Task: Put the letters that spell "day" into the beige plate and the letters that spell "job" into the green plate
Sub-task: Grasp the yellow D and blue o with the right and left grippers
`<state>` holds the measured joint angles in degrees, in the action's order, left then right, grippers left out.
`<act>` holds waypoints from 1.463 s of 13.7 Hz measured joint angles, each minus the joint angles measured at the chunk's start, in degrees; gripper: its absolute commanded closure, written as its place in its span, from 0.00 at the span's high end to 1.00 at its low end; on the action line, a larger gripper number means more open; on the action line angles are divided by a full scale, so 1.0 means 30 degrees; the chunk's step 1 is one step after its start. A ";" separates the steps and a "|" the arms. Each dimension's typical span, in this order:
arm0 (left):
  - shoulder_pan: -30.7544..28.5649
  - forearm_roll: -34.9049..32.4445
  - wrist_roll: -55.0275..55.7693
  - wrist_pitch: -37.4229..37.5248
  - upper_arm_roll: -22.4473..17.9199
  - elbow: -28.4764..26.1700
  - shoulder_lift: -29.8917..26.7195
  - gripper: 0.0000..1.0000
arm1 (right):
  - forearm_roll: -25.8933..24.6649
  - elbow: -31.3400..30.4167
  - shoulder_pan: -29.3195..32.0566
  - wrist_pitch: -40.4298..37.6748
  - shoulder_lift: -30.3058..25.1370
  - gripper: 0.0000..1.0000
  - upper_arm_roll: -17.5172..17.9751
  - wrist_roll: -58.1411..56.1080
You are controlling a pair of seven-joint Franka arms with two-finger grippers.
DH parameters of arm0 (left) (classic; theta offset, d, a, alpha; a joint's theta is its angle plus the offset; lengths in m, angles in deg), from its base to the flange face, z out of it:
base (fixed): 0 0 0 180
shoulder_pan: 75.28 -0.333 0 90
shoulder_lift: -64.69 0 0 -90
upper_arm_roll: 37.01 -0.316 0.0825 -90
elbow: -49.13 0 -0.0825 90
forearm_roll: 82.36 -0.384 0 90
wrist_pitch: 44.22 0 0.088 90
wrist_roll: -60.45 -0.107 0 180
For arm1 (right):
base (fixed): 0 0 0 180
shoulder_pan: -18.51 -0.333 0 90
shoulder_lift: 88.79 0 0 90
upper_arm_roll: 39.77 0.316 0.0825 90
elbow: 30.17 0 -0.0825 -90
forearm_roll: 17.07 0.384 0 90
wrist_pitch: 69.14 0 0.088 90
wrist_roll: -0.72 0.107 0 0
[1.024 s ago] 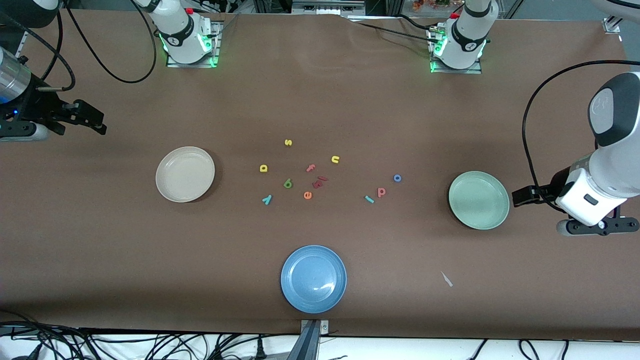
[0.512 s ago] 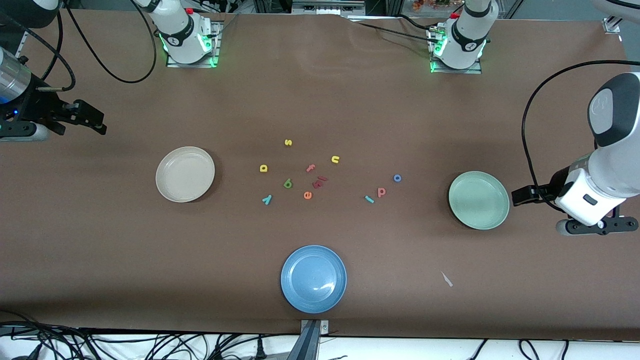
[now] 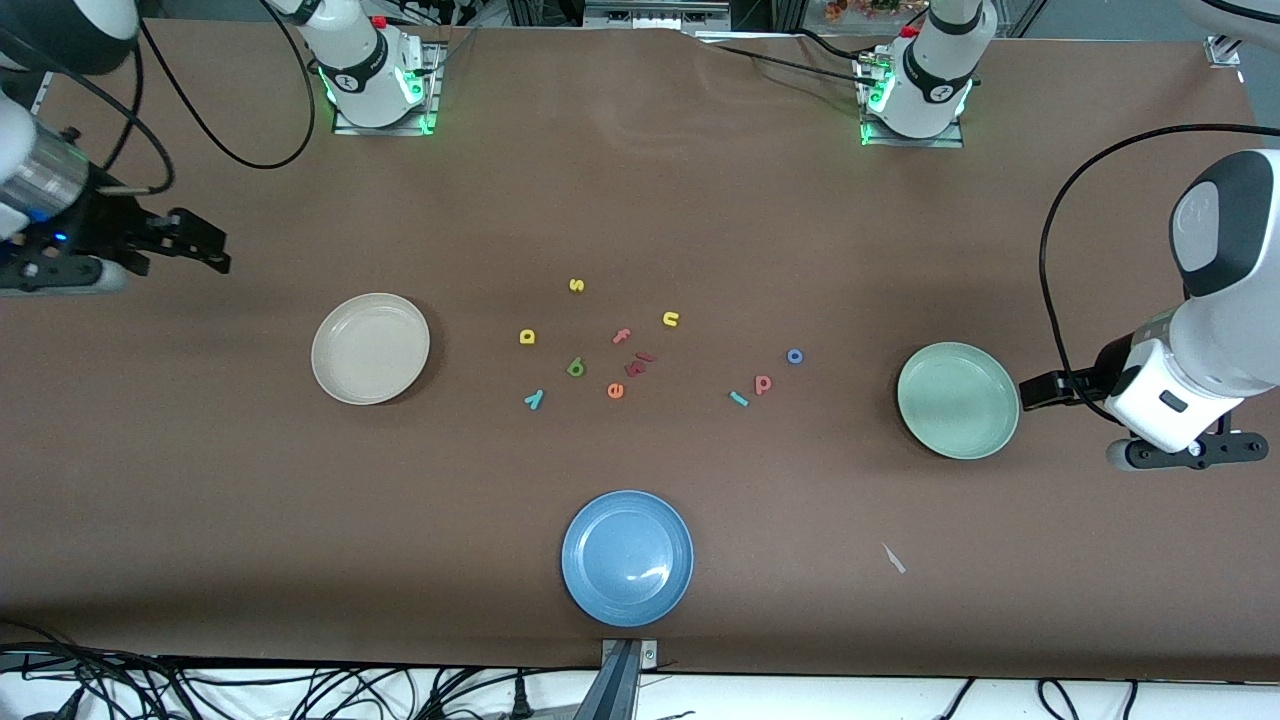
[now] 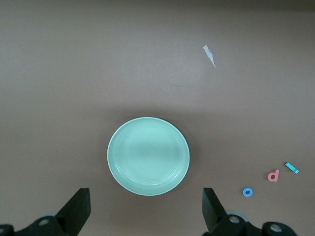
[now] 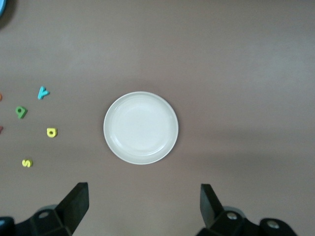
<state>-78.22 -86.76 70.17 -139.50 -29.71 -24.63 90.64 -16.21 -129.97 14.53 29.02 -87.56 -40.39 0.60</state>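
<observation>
The empty beige plate (image 3: pixel 370 348) (image 5: pixel 141 127) lies toward the right arm's end. The empty green plate (image 3: pixel 958 400) (image 4: pixel 147 156) lies toward the left arm's end. Between them lie the yellow "d" (image 3: pixel 527 337) (image 5: pixel 51 132), green "a" (image 3: pixel 576 368) (image 5: pixel 20 112) and teal "y" (image 3: pixel 535 400) (image 5: pixel 43 92). Closer to the green plate are the teal "j" (image 3: pixel 739 399) (image 4: pixel 292 168), pinkish "b" (image 3: pixel 763 384) (image 4: pixel 273 175) and blue "o" (image 3: pixel 795 356) (image 4: pixel 247 191). My right gripper (image 3: pixel 205 245) (image 5: pixel 143 194) hangs open and empty over bare table beside the beige plate. My left gripper (image 3: pixel 1035 392) (image 4: pixel 145 202) hangs open and empty just off the green plate's rim.
A blue plate (image 3: pixel 627 557) lies nearest the front camera. Among the letters lie a yellow "s" (image 3: pixel 576 285) and "n" (image 3: pixel 671 319), a pink "f" (image 3: pixel 622 336), dark red letters (image 3: pixel 640 363) and an orange "e" (image 3: pixel 615 390). A paper scrap (image 3: pixel 893 558) lies on the brown table.
The right gripper has shifted a little toward the table's middle. The left arm has shifted slightly. Nothing on the table has moved.
</observation>
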 measured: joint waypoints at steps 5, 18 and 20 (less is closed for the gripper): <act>0.0159 0.0006 -0.0003 0.0014 0.0033 -0.0652 0.0080 1.00 | 0.0021 -0.0015 -0.2128 0.0130 0.2295 1.00 0.0178 0.0437; 0.4563 0.2548 0.7691 -0.9738 0.0220 -0.8251 0.2802 0.81 | 0.0003 -0.2283 -0.8499 1.0535 0.8972 0.83 0.0240 1.1371; 0.5197 0.2548 0.8372 -1.1246 0.0223 -0.9687 0.2803 0.67 | 0.0003 -0.3103 -0.8502 1.2126 0.9156 0.73 0.0221 1.1498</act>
<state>-62.63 -79.12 95.29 -173.24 -29.04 -53.69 99.05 -16.20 -139.28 -10.98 65.40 -60.09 -39.72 35.10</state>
